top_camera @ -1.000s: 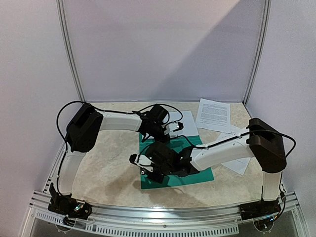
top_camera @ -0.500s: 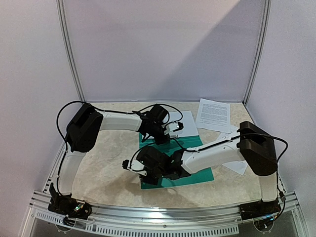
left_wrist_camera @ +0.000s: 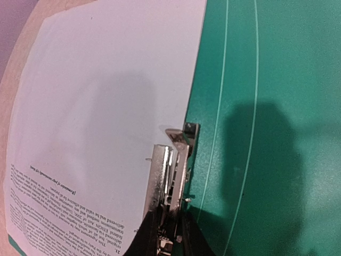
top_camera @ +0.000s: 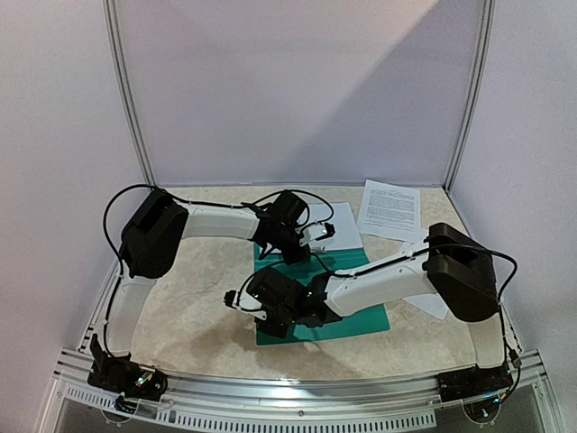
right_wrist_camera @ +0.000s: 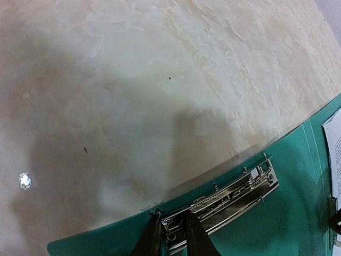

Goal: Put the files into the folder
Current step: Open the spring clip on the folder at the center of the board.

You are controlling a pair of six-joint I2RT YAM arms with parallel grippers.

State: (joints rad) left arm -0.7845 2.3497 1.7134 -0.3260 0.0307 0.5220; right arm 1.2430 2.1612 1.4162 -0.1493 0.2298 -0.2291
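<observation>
Between right gripper fingers, folder clip

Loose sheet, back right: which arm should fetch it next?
Right, probably, once freed from its near clip: the loose sheet lies on its side, while the left jaws hold the far clip at the filed sheet on the folder.

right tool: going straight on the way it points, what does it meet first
The right tool sits right at the metal clip of the folder; past it, probably just bare table.

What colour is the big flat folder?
The folder is teal green, clearest in the left wrist view.
</observation>
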